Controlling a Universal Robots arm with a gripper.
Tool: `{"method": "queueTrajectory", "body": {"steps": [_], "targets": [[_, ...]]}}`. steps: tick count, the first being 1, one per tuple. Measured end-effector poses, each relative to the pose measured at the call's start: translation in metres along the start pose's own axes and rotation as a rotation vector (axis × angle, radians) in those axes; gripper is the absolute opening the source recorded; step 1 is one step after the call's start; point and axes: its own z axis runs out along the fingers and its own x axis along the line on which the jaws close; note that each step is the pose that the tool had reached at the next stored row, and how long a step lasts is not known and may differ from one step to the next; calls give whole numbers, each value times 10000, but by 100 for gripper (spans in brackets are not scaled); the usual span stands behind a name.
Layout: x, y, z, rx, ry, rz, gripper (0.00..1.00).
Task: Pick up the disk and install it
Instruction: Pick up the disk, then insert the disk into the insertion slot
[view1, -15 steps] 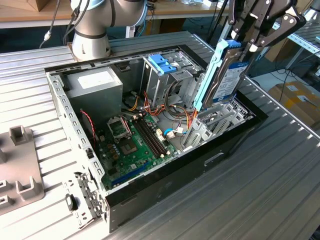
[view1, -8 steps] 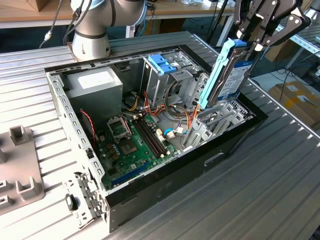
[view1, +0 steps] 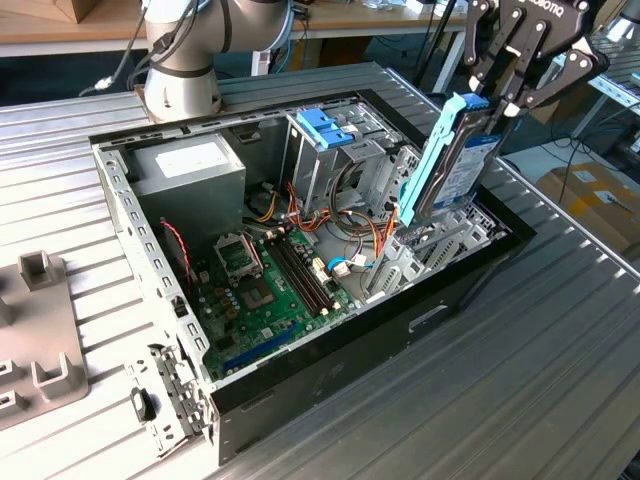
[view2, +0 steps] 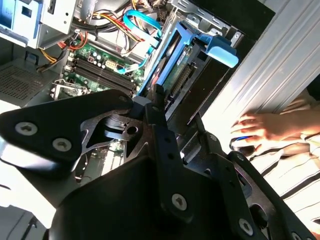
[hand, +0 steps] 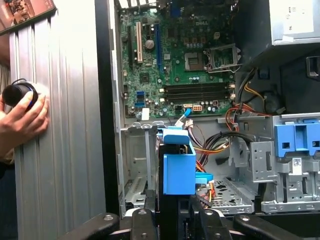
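The disk stands on edge, tilted, over the open computer case's corner at the exterior view's right. Its silver body and label sit between light blue rails. My gripper is shut on its upper end from above. The lower end dips inside the case wall beside the orange cables. In the first wrist view the disk's blue rail hangs straight below my gripper, over an empty metal bay. In the second wrist view the disk runs away from my fingers toward the case.
The open black case lies on a ribbed metal table. It holds a green motherboard, a grey power-supply box and a drive cage with a blue latch. A person's hand rests on the table by a black knob.
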Motion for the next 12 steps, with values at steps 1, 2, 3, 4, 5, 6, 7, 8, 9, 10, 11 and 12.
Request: {"method": "queueTrajectory", "body": {"steps": [1,2,3,4,5,6,7,8,9,10,11,12], "targets": [[1,0,2,1,5,-33,35],[1,0,2,2,5,-34,35],[1,-1,3,2,5,-35,35],[6,-1,5,2,1,-35,35],[27,-1,6,2,5,-35,35],[33,-2,18,2,-1,-35,35],[35,-2,26,2,2,-35,35],[36,-2,40,2,6,-35,35],[38,-2,54,2,3,-35,35],[45,-3,92,2,4,-35,35],[58,-4,112,2,4,-35,35],[68,-4,116,2,5,-35,35]]}}
